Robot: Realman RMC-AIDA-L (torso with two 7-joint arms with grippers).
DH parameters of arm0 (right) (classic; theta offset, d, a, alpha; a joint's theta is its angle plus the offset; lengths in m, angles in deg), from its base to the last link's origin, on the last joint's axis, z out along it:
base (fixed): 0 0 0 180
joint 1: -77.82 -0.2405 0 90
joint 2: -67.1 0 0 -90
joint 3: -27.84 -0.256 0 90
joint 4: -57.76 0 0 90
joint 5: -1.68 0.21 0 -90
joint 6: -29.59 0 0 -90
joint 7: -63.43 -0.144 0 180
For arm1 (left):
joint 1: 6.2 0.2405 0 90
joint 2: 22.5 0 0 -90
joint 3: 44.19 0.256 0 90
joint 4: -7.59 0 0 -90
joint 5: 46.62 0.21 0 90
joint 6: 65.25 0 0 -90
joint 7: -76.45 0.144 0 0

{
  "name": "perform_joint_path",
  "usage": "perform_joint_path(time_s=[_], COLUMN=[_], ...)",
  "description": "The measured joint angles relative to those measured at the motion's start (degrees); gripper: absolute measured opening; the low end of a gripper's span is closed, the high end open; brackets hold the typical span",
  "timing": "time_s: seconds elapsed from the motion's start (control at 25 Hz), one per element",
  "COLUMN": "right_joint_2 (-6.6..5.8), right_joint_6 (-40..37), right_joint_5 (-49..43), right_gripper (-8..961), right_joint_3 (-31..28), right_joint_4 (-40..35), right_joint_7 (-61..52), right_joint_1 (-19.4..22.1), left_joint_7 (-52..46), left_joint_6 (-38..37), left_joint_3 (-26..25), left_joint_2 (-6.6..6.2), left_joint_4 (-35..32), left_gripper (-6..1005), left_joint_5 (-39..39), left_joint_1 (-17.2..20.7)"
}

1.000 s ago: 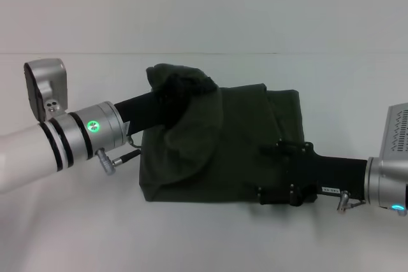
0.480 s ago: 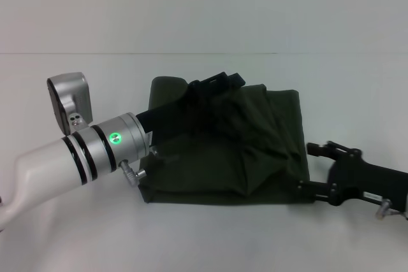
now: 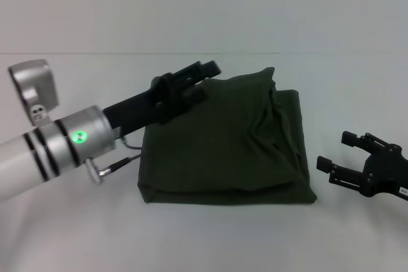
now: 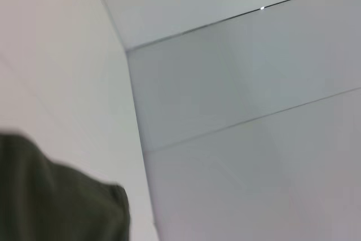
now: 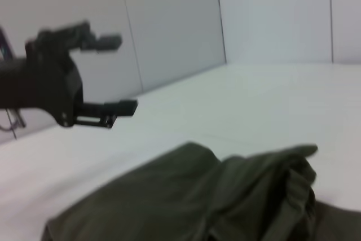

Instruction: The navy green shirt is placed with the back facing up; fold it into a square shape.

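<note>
in the head view we note the left arm reaching in from the left side, its white and silver forearm slanting upward toward the far side of the table (image 3: 76, 234), with the left gripper (image 3: 205, 76) raised above the far left corner of the navy green shirt (image 3: 223, 151). its two black fingers stand apart with nothing between them, and we cannot tell whether they brush the cloth beneath. the shirt lies at the middle of the table as a roughly square folded bundle, with a loose ridge of fabric running along its right part. the right gripper (image 3: 338, 155) is low at the right side, just beside the shirt's right edge and clear of it, fingers spread and empty. the table is plain white and meets a pale wall behind. in the left wrist view we record only a dark green corner of the shirt (image 4: 56, 196) against white surface and grey wall panels with thin seams; the arm's own fingers are not in sight there. in the right wrist view the shirt (image 5: 186, 201) fills the near ground as rumpled olive folds, and beyond it the left gripper (image 5: 119, 74) hangs above the white surface, its two fingers parted and holding nothing, with grey panelled walls meeting at a corner behind.
</note>
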Motion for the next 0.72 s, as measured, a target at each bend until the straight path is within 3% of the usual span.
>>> perform_joint_path(time_s=[0.12, 0.2, 0.36, 0.48, 0.72], right_joint_2=[-0.06, -0.01, 0.09, 0.18, 0.08], right_joint_6=[-3.9, -5.81, -6.88, -6.82, -7.03], right_joint_5=[-0.05, -0.3, -3.01, -7.07, -17.89], right_gripper=[916, 916, 916, 916, 915], right_joint_3=[-1.38, -1.28, 1.95, 5.78, 15.14], right_joint_4=[-1.24, -3.01, -8.88, -15.66, -27.63], right_joint_7=[-2.25, -5.64, -19.74, -31.94, -60.14], right_joint_1=[0.06, -0.32, -3.35, -6.3, -13.94], left_joint_7=[4.48, 9.34, 18.7, 25.2, 45.41], left_joint_6=[-1.82, -3.12, -5.3, -7.19, -14.13], left_joint_3=[0.44, 1.17, 2.2, 2.28, 2.31], left_joint_2=[-1.45, -3.29, -5.76, -6.2, -5.88], left_joint_4=[-3.0, -3.31, -4.47, -7.22, -10.04], left_gripper=[810, 808, 802, 800, 800], left_joint_5=[0.84, 1.06, 1.18, 1.8, 5.41], left_joint_1=[3.5, 5.57, 8.79, 10.89, 13.58])
